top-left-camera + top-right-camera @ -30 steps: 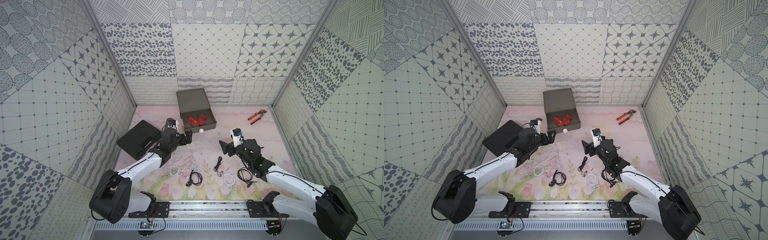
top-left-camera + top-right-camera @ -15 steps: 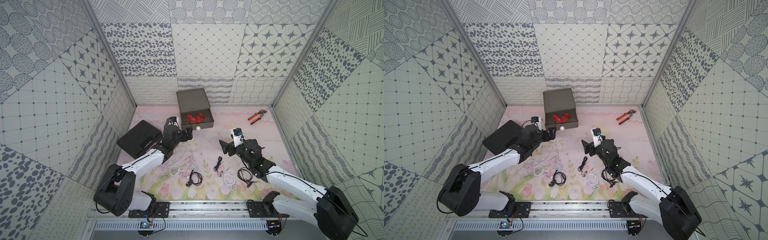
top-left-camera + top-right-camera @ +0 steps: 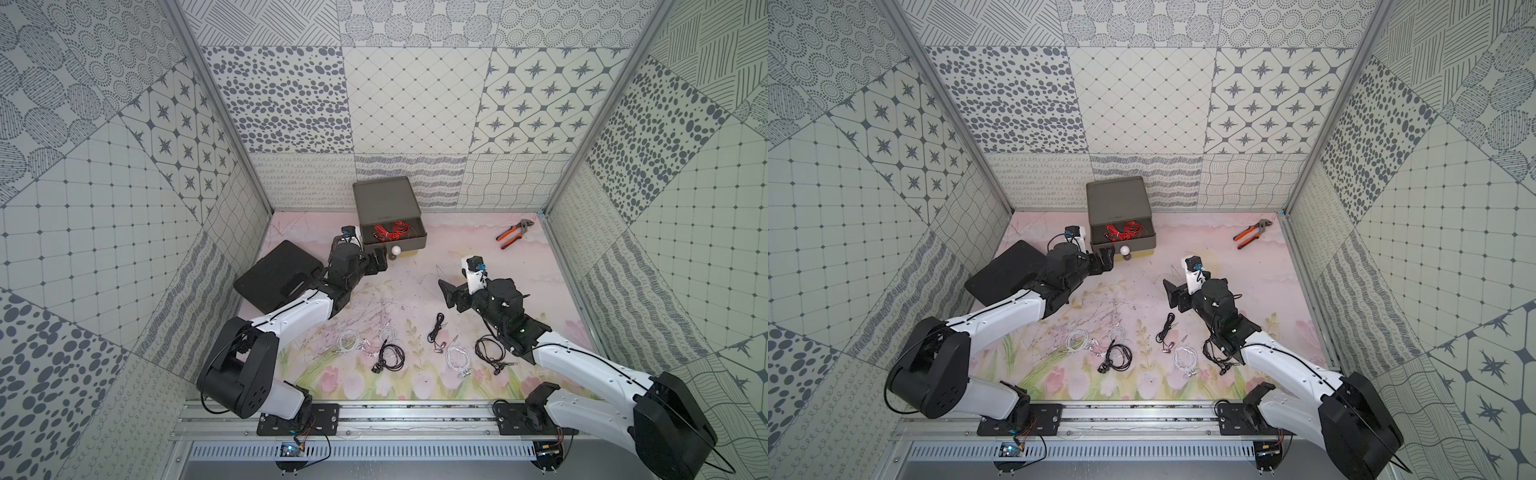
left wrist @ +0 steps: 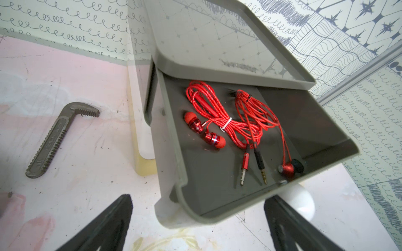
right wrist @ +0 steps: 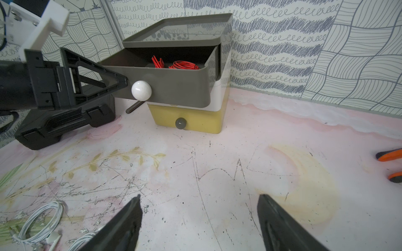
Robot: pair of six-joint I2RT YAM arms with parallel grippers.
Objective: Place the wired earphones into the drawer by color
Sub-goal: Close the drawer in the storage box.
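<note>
1. The surface (image 3: 415, 291), a scuffed pink floral mat, carries everything here.
2. The drawer unit (image 3: 384, 199) stands against the far wall, straight ahead of the left tool (image 3: 380, 259). Its grey, white and mustard tiers probably give each cord colour its own place.
3. A closed black case (image 3: 278, 274) lies behind the left tool, beside its arm, out of the working path.
4. The grey top drawer (image 5: 178, 87) is pulled out over the tiers below and faces both tools, which leaves its inside open from above.
5. The left tool has its jaws spread fully and holds nothing. It sits right at the drawer's front corner, likely placed to push the drawer shut.
6. The right tool (image 3: 448, 294) is also spread wide and empty. It hovers over bare surface well apart from the drawer, seemingly keeping clear.
7. Orange-handled pliers (image 3: 513, 234) lie far off beyond the right tool.
8. Two red earphones (image 4: 224, 121) lie coiled inside the grey drawer.
9. White earphones (image 3: 349, 340) and black earphones (image 3: 392, 359) lie behind both tools, not yet sorted.
10. The drawer's white knob (image 5: 141, 90) sits just beside a left tool finger.
</note>
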